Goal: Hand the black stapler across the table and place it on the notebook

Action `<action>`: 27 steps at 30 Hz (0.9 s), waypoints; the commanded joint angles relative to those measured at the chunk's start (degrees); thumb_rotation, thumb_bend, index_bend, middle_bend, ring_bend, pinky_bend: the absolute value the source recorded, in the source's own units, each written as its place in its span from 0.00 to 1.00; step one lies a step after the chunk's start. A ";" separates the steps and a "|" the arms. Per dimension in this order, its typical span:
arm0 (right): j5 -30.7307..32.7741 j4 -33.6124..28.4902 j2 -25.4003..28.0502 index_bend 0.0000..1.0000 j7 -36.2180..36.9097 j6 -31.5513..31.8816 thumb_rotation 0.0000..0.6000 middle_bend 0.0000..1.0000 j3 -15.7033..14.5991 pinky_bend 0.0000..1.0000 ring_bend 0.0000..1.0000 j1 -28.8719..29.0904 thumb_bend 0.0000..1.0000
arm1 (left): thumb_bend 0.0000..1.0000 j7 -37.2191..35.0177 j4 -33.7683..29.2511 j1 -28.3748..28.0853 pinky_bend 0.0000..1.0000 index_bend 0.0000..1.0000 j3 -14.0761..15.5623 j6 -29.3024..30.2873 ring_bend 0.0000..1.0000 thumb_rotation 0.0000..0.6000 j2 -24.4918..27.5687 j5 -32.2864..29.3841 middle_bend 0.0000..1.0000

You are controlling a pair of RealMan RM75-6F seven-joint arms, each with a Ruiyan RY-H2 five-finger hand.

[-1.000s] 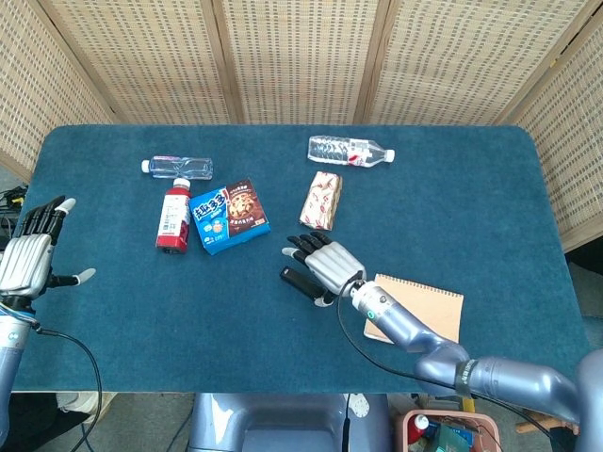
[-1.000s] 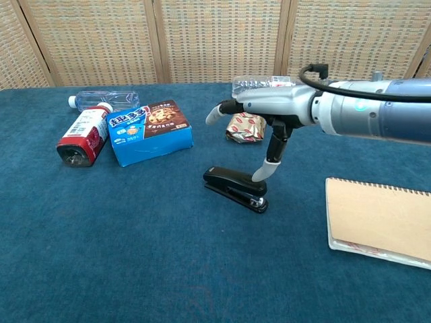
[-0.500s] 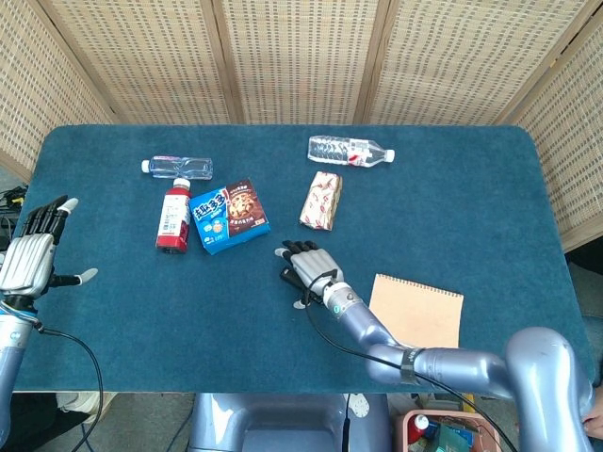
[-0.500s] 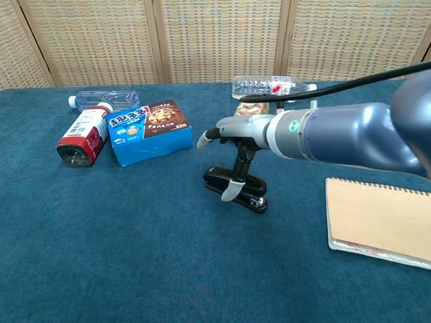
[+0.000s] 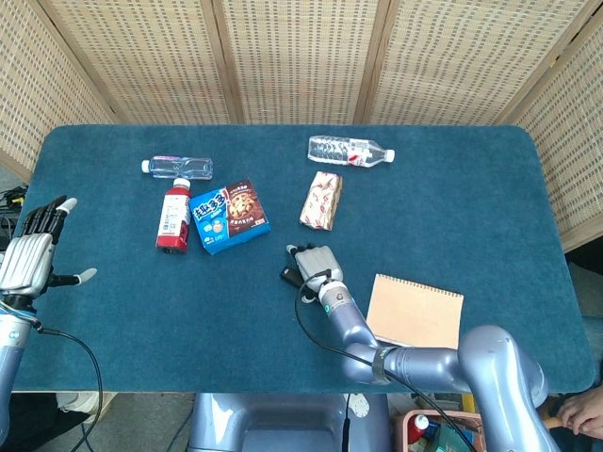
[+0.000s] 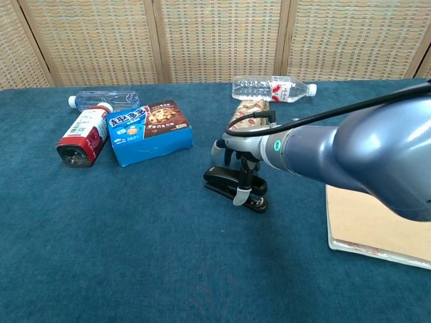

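The black stapler (image 6: 219, 181) lies flat on the blue table (image 5: 471, 207), near its middle; in the head view only its left end (image 5: 287, 275) shows. My right hand (image 6: 241, 160) has come down on top of it, with fingers still mostly open over both sides of the body and one fingertip (image 6: 240, 196) on the near side. From the head view this hand (image 5: 314, 263) hides most of the stapler. The tan spiral notebook (image 5: 417, 310) lies to the right, its top partly covered by my right arm in the chest view (image 6: 370, 235). At the table's left edge my left hand (image 5: 28, 254) is open, fingers spread.
A blue cookie box (image 5: 229, 217), a red-labelled bottle (image 5: 172, 217) and a clear bottle (image 5: 179, 168) lie at the back left. A snack pack (image 5: 320, 200) and a water bottle (image 5: 349, 150) lie behind the stapler. Woven screens stand behind the table.
My right hand has moved left and lowered onto the stapler, and its fingers have only begun to close. The stapler has stayed in place. My left hand has not moved.
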 commanded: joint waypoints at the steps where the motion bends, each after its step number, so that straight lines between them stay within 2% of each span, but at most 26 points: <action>1: -0.43 0.46 -0.59 0.19 -0.50 1.61 1.00 0.34 -0.18 0.52 0.29 -0.09 0.06 | 0.00 -0.09 -0.01 -0.01 0.00 0.00 -0.02 -0.04 0.00 1.00 -0.01 0.07 0.00; 3: -1.09 0.55 -0.80 0.24 -0.39 2.33 1.00 0.38 -0.16 0.58 0.34 -0.34 0.10 | 0.00 -0.12 -0.01 -0.02 0.00 0.00 -0.01 -0.11 0.00 1.00 0.00 0.15 0.00; 5: -1.43 0.70 -0.96 0.32 -0.37 2.57 1.00 0.45 -0.16 0.63 0.41 -0.57 0.20 | 0.00 -0.10 -0.02 -0.03 0.00 0.00 0.00 -0.14 0.00 1.00 0.00 0.22 0.00; 8: -2.28 1.23 -1.40 0.42 -0.54 2.99 1.00 0.54 -0.36 0.65 0.49 -0.88 0.32 | 0.00 0.05 -0.07 -0.01 0.00 0.00 0.02 -0.16 0.00 1.00 -0.01 0.23 0.00; 11: -3.22 1.11 -1.37 0.49 -0.64 2.99 1.00 0.60 -0.65 0.65 0.54 -1.32 0.39 | 0.00 0.26 -0.13 -0.02 0.00 0.00 -0.01 -0.23 0.00 1.00 -0.03 0.10 0.00; 19: -10.48 -2.61 1.48 0.52 2.02 5.31 1.00 0.62 -1.22 0.65 0.56 -3.70 0.42 | 0.00 0.62 -0.31 -0.05 0.00 0.00 0.11 -0.30 0.00 1.00 -0.15 0.34 0.00; 27: -20.82 -14.44 11.25 0.53 6.11 12.16 1.00 0.63 -2.49 0.65 0.57 -9.29 0.43 | 0.00 0.50 -0.59 -0.04 0.00 0.00 0.27 -0.48 0.00 1.00 -0.07 0.77 0.00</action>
